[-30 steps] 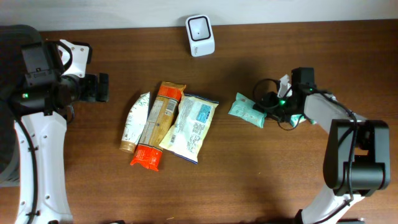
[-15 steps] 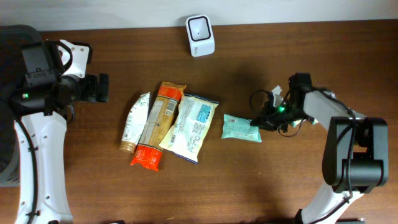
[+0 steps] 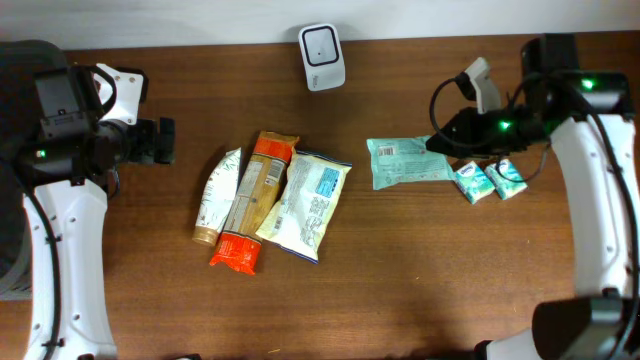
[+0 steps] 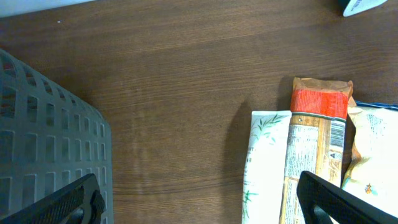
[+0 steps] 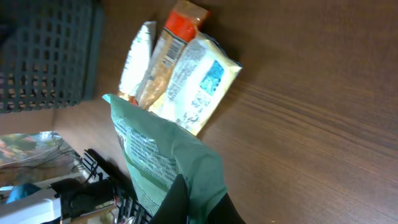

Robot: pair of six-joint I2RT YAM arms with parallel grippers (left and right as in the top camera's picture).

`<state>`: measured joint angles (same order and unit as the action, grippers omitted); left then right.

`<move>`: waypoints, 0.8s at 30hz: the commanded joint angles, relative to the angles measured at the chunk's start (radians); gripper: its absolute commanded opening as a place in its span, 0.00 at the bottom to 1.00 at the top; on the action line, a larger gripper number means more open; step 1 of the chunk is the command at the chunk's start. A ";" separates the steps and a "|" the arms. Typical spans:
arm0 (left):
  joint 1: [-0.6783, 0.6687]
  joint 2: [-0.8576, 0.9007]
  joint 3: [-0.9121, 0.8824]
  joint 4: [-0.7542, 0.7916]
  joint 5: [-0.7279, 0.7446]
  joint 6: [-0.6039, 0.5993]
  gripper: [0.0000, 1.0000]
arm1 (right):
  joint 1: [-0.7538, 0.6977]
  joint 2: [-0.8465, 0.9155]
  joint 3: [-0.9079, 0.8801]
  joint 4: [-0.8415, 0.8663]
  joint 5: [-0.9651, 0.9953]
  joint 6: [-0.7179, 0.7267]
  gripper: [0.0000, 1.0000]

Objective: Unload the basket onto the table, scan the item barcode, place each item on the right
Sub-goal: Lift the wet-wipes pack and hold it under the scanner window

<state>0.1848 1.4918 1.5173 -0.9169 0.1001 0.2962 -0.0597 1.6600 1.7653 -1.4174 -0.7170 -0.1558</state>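
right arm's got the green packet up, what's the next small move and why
Probably carry the green packet toward the white scanner: the right tool is shut on its end, the barcode label faces up, and the scanner stands well apart.

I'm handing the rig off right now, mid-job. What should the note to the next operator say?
Left hand: open, empty, left of the pile.
Right hand: shut on the green packet, lifted, barcode facing up.
Scanner: up and left of the packet in the overhead view; packet not at it yet.
Three packets lie mid-view, two teal packs by the right arm.
Done: pickup. Left: present the barcode to the scanner.
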 commanded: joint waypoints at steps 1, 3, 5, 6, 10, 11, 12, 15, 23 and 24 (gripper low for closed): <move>0.004 -0.016 0.005 0.002 0.007 0.012 0.99 | 0.008 -0.058 0.024 -0.018 -0.035 0.015 0.04; 0.004 -0.016 0.005 0.002 0.007 0.012 0.99 | 0.022 -0.061 0.025 -0.020 -0.034 0.042 0.04; 0.004 -0.016 0.005 0.002 0.007 0.012 0.99 | 0.067 -0.060 0.033 0.021 0.047 0.134 0.04; 0.004 -0.016 0.005 0.002 0.007 0.012 0.99 | 0.096 -0.054 0.051 0.039 0.120 0.183 0.04; 0.004 -0.016 0.005 0.002 0.007 0.012 0.99 | 0.237 0.043 0.313 0.057 0.438 0.298 0.04; 0.004 -0.016 0.005 0.002 0.007 0.012 0.99 | 0.266 0.090 0.402 0.056 0.508 0.311 0.04; 0.004 -0.016 0.005 0.003 0.007 0.012 0.99 | 0.297 0.150 0.501 0.058 0.591 0.315 0.04; 0.004 -0.016 0.005 0.002 0.007 0.012 0.99 | 0.391 0.342 0.730 0.147 0.933 0.294 0.04; 0.004 -0.016 0.005 0.002 0.007 0.012 0.99 | 0.511 0.703 0.750 0.858 1.362 -0.208 0.04; 0.004 -0.016 0.005 0.002 0.007 0.012 0.99 | 0.512 0.740 0.750 0.919 1.362 -0.270 0.04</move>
<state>0.1848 1.4918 1.5173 -0.9173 0.1001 0.2962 0.4412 2.3146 2.4905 -0.5972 0.5316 -0.1963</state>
